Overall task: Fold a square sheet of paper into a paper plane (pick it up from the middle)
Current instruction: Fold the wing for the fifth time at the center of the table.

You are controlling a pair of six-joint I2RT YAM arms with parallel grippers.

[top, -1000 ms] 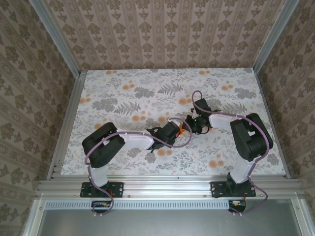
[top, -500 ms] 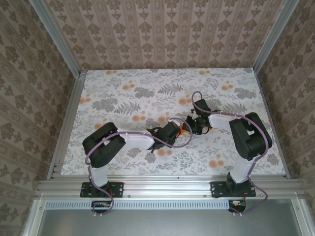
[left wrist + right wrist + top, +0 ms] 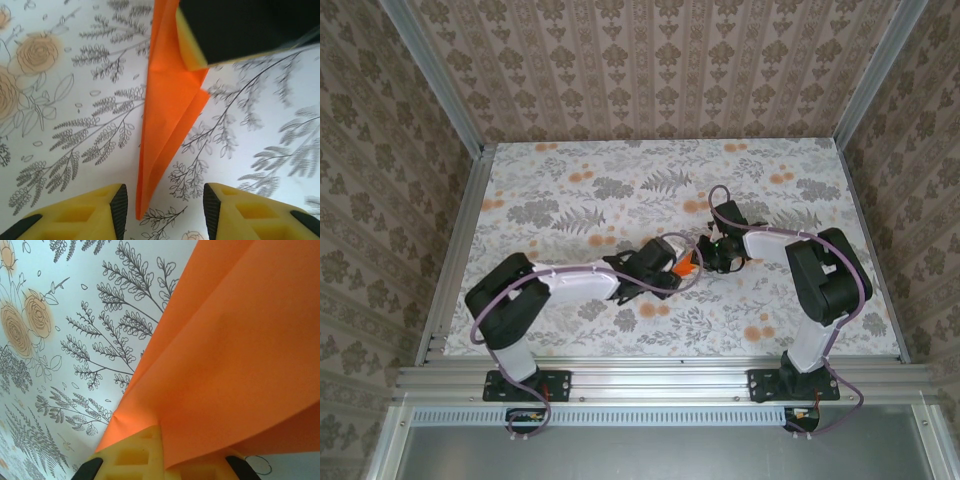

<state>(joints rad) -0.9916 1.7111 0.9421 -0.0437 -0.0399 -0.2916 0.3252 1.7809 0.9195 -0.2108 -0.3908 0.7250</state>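
Just right of the middle of the table, toward its near edge, the left gripper has its jaws parted around the pointed tip of the paper plane, touching neither side. Beyond it the right gripper is clamped tight on the plane's far end, hiding that part. From above, an orange sliver peeks between the two.
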